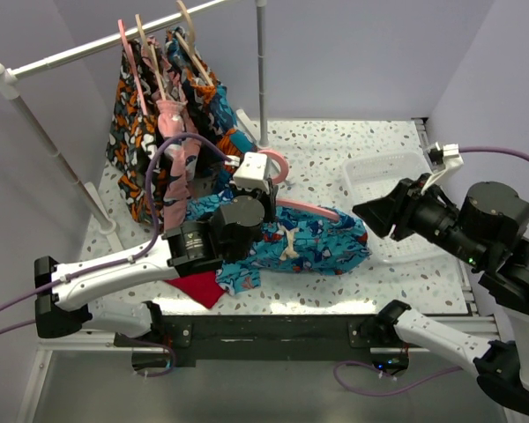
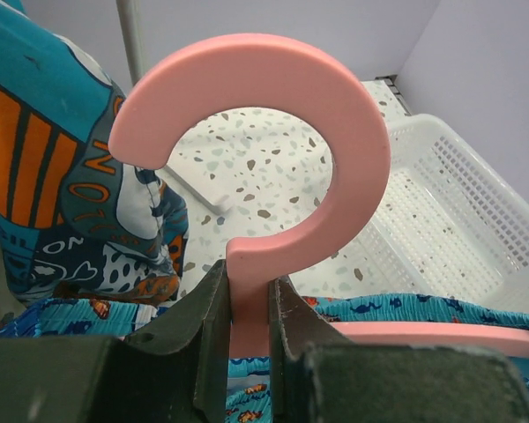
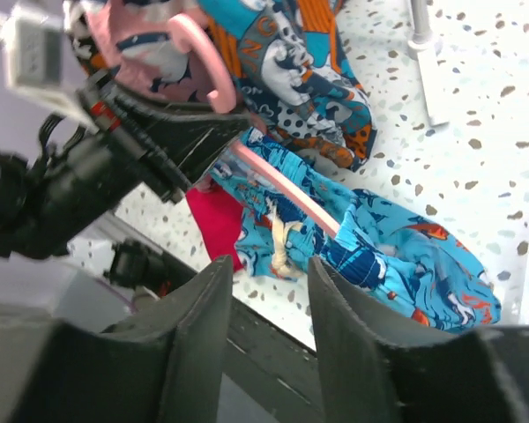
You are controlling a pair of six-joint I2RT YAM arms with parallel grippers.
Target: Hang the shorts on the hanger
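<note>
Since the hanger [image 2: 335, 115] needs steadying while fabric is worked on, the left gripper [image 2: 247, 304] is clamped on its neck, below the hook. Shorts [image 1: 313, 240]: hanging above the table with the hanger bar tucked into their waistband. Right gripper [image 3: 264, 291]: jaws apart, empty, hovering beside the shorts, probably ready to lift cloth. Beyond: white basket [image 1: 383, 167], garment rail [image 1: 115, 44].
</note>
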